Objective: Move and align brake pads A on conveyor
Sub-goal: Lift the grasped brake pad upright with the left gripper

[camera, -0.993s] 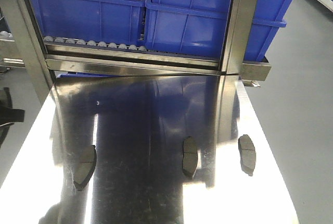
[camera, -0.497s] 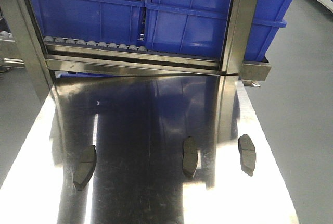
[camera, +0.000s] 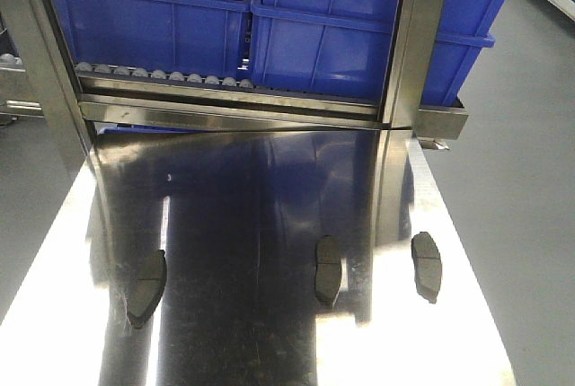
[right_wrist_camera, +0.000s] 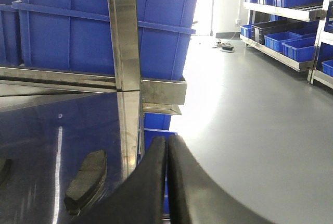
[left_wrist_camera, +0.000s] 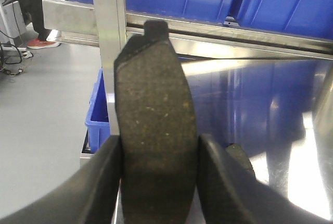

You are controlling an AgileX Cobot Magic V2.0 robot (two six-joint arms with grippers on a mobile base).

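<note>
While your left gripper [left_wrist_camera: 158, 153] clamps a brake pad [left_wrist_camera: 155, 104] upright between its fingers, gritty face toward the wrist camera, your right gripper [right_wrist_camera: 167, 148] is pressed together on nothing. Moving out to the shiny steel table [camera: 269, 179] in the front view, you've got three more lying flat and well apart: the 8 o'clock pad [camera: 146, 278], the 5 o'clock pad [camera: 328, 271], the 4 o'clock pad [camera: 427, 265]. Blue bins [camera: 332, 36] sit at 12 o'clock.
</note>
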